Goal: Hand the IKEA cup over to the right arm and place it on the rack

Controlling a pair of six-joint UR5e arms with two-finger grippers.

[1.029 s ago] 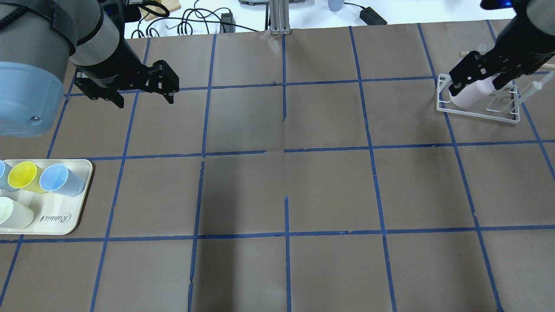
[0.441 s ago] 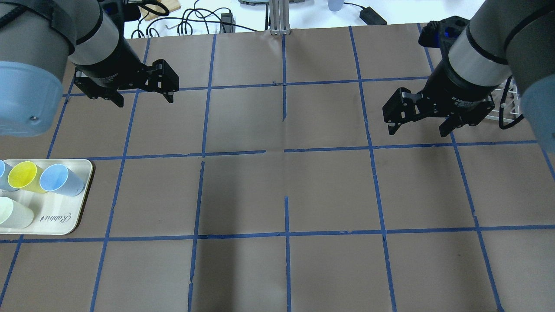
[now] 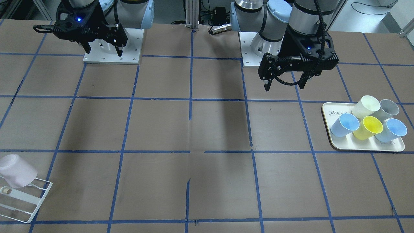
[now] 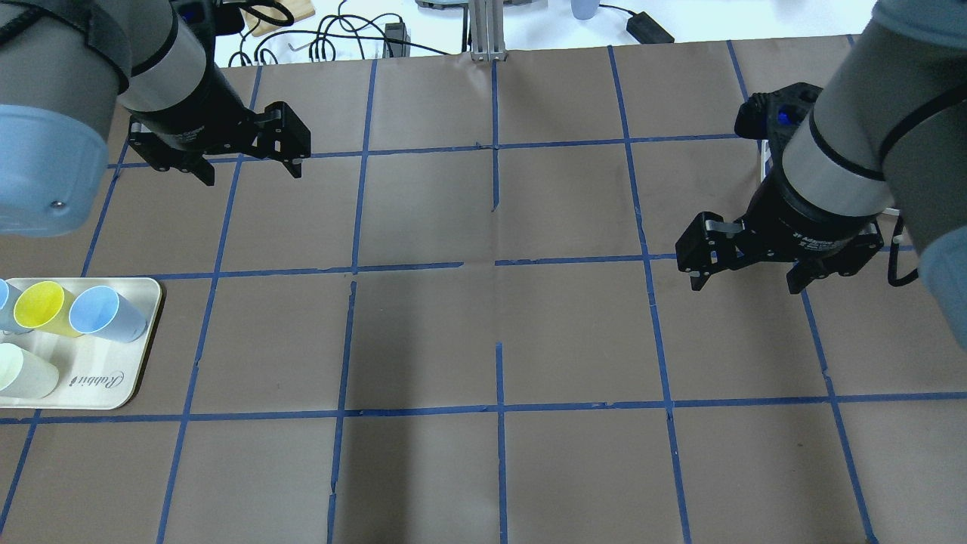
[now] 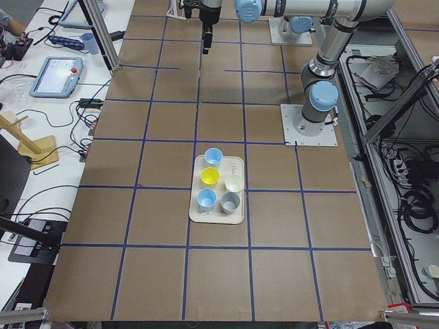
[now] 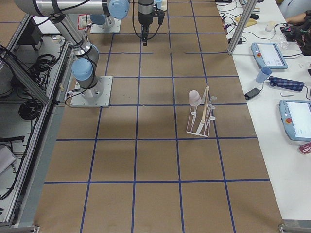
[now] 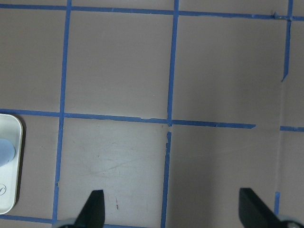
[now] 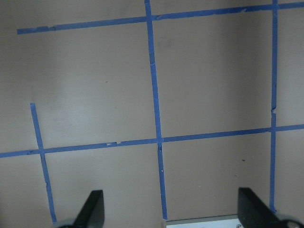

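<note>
The pale pink IKEA cup sits tilted, mouth down, on a prong of the white wire rack at the table's far right end; it also shows in the exterior right view on the rack. My right gripper is open and empty, well clear of the rack and nearer my base. In the overhead view my right arm hides the rack and cup. My left gripper is open and empty over bare table. Both wrist views show spread fingers with nothing between them.
A cream tray at my left holds blue, yellow, cream and grey cups. The tray's edge shows in the left wrist view. The brown table has a blue tape grid. Cables lie beyond the far edge.
My right gripper has let go of the pink cup on the rack, then pulled back from it toward my base and toward the table's middle. The left arm has barely moved.
</note>
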